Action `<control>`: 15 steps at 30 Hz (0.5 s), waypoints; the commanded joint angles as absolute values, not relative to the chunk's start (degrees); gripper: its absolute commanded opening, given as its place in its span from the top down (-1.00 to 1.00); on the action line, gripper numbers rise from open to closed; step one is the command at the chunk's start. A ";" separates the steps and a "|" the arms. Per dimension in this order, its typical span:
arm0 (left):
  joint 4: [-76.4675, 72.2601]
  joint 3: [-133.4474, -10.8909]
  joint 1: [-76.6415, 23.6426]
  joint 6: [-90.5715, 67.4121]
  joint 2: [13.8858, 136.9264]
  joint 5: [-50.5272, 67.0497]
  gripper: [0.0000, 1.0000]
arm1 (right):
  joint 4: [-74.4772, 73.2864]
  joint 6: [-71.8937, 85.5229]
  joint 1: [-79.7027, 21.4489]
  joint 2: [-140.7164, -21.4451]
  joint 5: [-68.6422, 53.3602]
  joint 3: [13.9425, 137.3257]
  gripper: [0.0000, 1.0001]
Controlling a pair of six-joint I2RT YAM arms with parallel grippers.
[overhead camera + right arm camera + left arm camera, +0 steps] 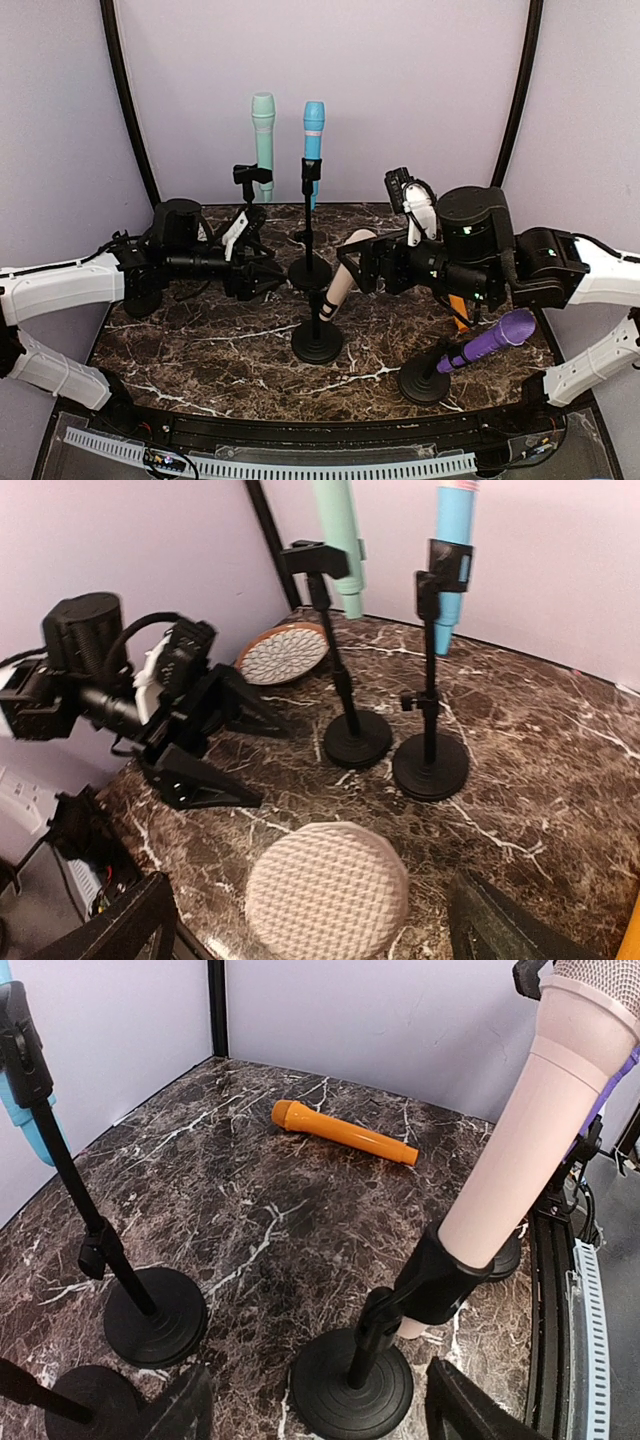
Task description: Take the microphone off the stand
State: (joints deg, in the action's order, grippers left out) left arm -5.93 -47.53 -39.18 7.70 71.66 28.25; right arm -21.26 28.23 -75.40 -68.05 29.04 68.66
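Microphone: the pale pink microphone (345, 268) is in its clip, tilted, with its head leaning toward the right arm.
Stand: its stand (317, 342) is mid-worktop, toward the near edge.
Right gripper: the right gripper (312, 900) has its fingers spread wide with the mesh head between them. No contact is visible, so it seems lined up to grasp.
Left gripper: the left gripper (268, 278) has its fingers apart and holds nothing. It faces the stand, probably to brace it.
Orange microphone: the orange microphone (345, 1132) lies flat near the right edge.
Others: the purple microphone (495, 340), teal microphone (263, 130) and blue microphone (313, 130) are all in their stands.
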 commanded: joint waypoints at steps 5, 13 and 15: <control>-5.43 -46.77 -39.35 8.09 68.37 24.05 -0.50 | -19.39 35.96 -76.68 -73.10 39.17 72.09 -0.64; -5.19 -46.56 -39.46 8.35 67.59 23.75 -0.51 | -22.02 36.72 -77.95 -76.16 42.18 74.45 0.03; -5.19 -46.58 -39.46 8.35 67.59 23.79 -0.51 | -20.19 35.51 -77.90 -75.81 41.44 73.60 0.21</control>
